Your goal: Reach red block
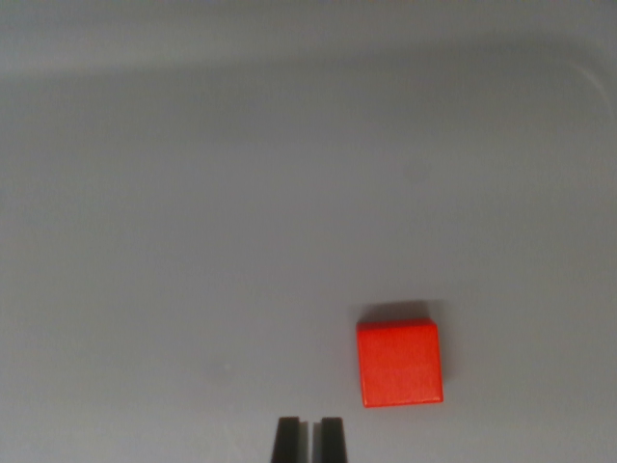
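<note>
A red block (pixel 399 362) lies flat on a plain grey surface (pixel 241 212), in the lower right part of the wrist view. My gripper (pixel 308 439) shows at the bottom edge as two dark fingertips (pixel 286 440) standing almost together with only a thin slit between them. Nothing is held between them. The block sits a short way to the wrist view's right of the fingertips and slightly above them, not touching.
A curved raised rim or edge (pixel 578 72) of the grey surface runs across the top and bends down at the upper right.
</note>
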`<state>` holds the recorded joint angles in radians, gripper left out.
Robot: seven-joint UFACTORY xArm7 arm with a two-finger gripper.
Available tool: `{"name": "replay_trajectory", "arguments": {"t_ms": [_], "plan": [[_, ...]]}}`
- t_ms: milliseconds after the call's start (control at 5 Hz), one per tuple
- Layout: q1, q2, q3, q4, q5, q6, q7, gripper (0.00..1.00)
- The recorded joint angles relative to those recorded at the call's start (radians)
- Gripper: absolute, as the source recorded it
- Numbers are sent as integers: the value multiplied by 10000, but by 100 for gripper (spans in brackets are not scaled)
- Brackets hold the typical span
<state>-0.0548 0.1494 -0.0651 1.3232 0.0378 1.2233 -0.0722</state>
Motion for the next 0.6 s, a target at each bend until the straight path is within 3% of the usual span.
{"name": "replay_trajectory", "arguments": {"t_ms": [200,400,600], "plan": [[-33,129,-38,-314,-13,-472,-36,0],[-33,129,-38,-314,-13,-472,-36,0],[-66,259,-75,-630,-27,-947,-71,0]]}}
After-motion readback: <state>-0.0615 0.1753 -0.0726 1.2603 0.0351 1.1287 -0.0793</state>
